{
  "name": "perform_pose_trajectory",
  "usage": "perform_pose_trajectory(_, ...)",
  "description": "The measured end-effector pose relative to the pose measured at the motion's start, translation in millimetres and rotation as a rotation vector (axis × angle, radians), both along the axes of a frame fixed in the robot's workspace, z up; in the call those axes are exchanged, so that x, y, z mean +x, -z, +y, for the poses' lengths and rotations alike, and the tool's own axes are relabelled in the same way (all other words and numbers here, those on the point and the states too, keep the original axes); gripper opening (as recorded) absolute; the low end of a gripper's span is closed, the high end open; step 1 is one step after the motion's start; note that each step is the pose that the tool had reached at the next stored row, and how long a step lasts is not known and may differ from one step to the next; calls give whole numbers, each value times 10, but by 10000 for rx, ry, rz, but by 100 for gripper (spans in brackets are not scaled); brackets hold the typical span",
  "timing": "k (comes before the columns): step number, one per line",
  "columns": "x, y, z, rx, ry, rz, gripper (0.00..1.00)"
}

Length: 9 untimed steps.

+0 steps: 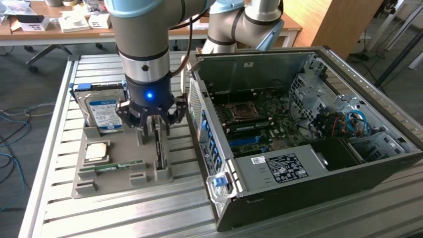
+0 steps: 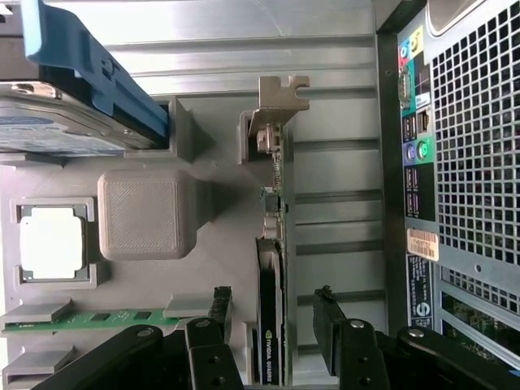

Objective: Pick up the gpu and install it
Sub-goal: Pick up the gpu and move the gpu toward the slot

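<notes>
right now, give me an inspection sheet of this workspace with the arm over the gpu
surface: slatted metal table carrying a grey holder
job's things: gpu standing on edge in a holder slot; open computer case beside it
clutter: hard drive, processor and memory stick in the holder
grippers: gripper open, one finger either side of the gpu, gaps showing
cables: red and blue wires inside the case; loose cables on the floor
surroundings: desk with boxes behind

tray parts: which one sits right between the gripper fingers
The gpu, the dark card on edge with a metal bracket; the hard drive and memory stick sit aside.
</notes>
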State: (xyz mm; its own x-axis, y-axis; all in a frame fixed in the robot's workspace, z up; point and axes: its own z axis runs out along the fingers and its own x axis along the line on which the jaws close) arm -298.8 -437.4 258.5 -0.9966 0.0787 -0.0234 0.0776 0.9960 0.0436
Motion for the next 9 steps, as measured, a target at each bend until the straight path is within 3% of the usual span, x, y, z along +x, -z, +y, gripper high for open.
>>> perform_pose_trajectory(9, 0, 45, 0, -4, 0, 2, 53)
